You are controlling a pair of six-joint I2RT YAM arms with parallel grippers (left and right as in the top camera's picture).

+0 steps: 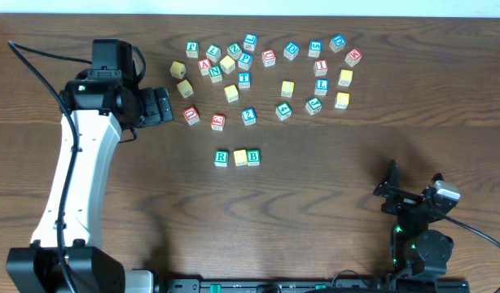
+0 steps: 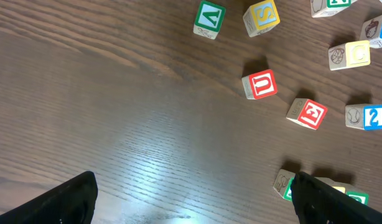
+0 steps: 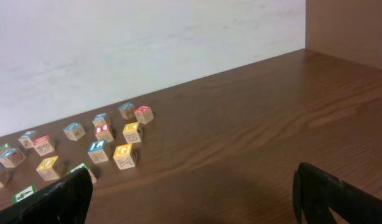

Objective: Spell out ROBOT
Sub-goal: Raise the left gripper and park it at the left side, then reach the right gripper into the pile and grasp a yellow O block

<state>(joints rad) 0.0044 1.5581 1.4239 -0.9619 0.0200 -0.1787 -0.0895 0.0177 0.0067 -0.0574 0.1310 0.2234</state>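
Three cubes stand in a row mid-table: green-edged R point(image 1: 222, 157), a yellow-faced cube point(image 1: 240, 157) and green-edged B point(image 1: 252, 157). Blue-edged T point(image 1: 244, 79) sits in the scattered group behind, with a loose yellow-faced cube point(image 1: 231, 93) just below it. My left gripper point(image 1: 170, 106) hangs open left of that group, nothing between its fingers. In the left wrist view the gripper point(image 2: 191, 202) frames bare wood, and the R cube point(image 2: 283, 184) peeks out beside its right finger. My right gripper point(image 1: 413, 183) stands open and empty at the near right, again point(image 3: 191, 199) over bare wood.
Several other letter cubes lie scattered along the back of the table point(image 1: 331, 187), from a yellow one point(image 1: 178, 70) to a red one point(image 1: 353, 56). Red U point(image 2: 260, 84), a red cube point(image 2: 308, 114) and a blue cube point(image 2: 365, 116) lie ahead of the left gripper. A white wall point(image 3: 147, 43) rises behind.
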